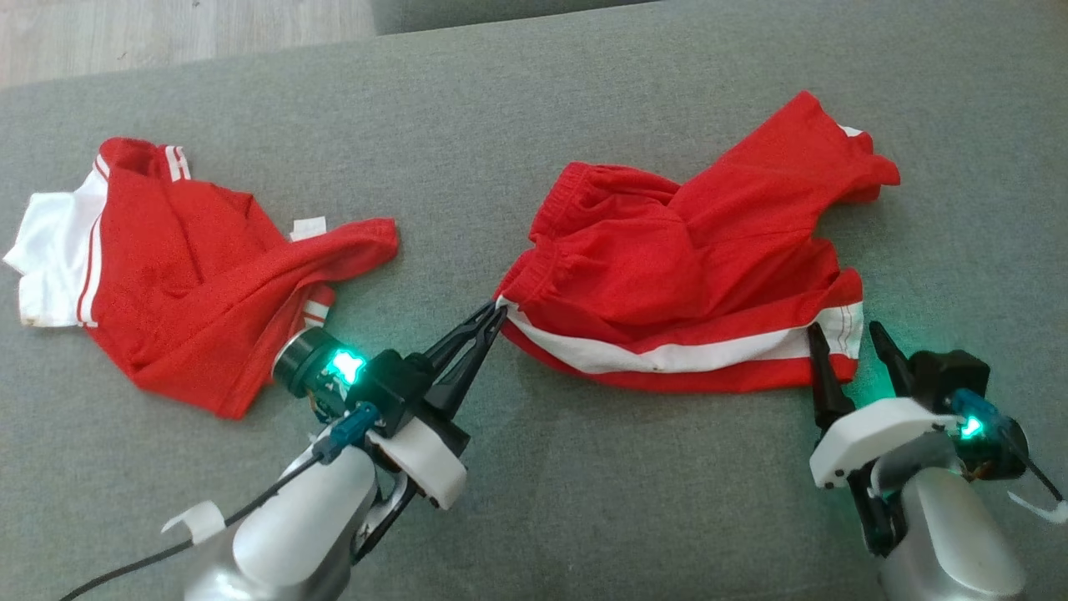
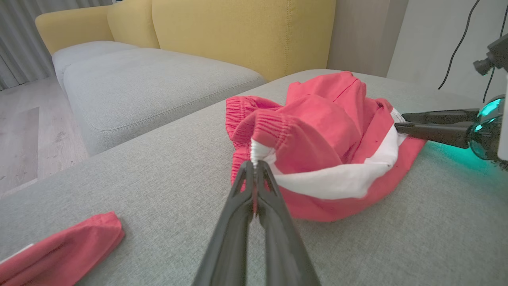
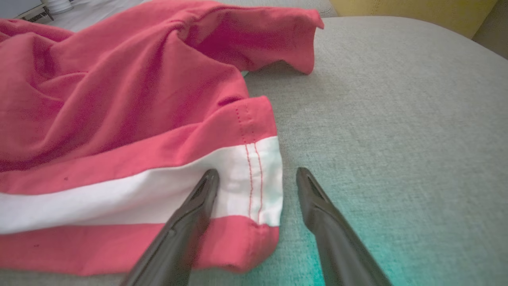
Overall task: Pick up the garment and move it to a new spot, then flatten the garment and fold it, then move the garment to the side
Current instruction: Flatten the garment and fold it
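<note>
While left gripper [image 1: 499,312] pinches the waistband corner of the red shorts [image 1: 667,267], crumpled mid-cushion [image 1: 584,501], right gripper [image 1: 843,328] sits spread wide at the leg hem; pickup step, right likely must close before any lift

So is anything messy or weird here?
Yes, both clothes are messy. The red shorts lie crumpled, with one leg twisted away, not flat. The left gripper pinches their waistband corner; the right gripper is open at the leg hem. The red and white top on the left is bunched up too.
</note>
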Robot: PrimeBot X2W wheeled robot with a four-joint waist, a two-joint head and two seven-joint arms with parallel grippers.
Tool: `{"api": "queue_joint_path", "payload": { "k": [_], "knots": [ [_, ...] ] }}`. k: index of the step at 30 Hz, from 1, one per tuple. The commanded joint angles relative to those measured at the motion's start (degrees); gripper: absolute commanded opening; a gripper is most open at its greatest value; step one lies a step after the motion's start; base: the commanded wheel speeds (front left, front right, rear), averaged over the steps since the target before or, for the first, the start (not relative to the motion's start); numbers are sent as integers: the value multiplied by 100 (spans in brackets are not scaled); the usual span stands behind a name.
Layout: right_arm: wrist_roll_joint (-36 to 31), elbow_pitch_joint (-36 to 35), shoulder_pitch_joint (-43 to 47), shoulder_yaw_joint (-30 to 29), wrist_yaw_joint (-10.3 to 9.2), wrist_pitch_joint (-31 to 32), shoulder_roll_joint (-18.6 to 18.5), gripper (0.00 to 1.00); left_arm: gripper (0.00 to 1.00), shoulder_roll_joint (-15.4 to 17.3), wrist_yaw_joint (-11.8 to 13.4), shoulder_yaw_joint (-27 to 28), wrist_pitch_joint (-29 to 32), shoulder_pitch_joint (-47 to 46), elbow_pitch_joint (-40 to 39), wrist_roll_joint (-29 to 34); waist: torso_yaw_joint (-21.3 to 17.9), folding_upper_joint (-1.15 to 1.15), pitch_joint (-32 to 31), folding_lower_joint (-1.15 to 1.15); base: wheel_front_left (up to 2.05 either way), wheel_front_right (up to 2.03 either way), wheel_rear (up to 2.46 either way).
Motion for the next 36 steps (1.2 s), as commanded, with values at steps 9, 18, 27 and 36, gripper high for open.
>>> {"api": "queue_joint_path", "payload": {
  "k": [9, 18, 27, 36],
  "knots": [
    [-93, 207, -379, 181, -4, -105, -17, 0, 0, 141, 52, 167, -17, -134, -184, -81, 7, 0, -6, 0, 0, 0, 0],
    [-59, -161, -191, 263, -4, -294, -19, 0, 0, 228, 273, 328, -42, 0, -190, -232, -136, 0, -244, 0, 0, 0, 0],
    [276, -1564, 185, 722, -4, -87, -177, 0, 0, 276, 578, 598, -125, 142, -377, -407, -296, 0, -621, 0, 0, 0, 0],
    [729, -3303, -253, 1063, -4, 112, -615, 0, 0, 451, 996, 1231, -67, -250, -987, -644, -336, 0, -929, 0, 0, 0, 0]
  ]
}}
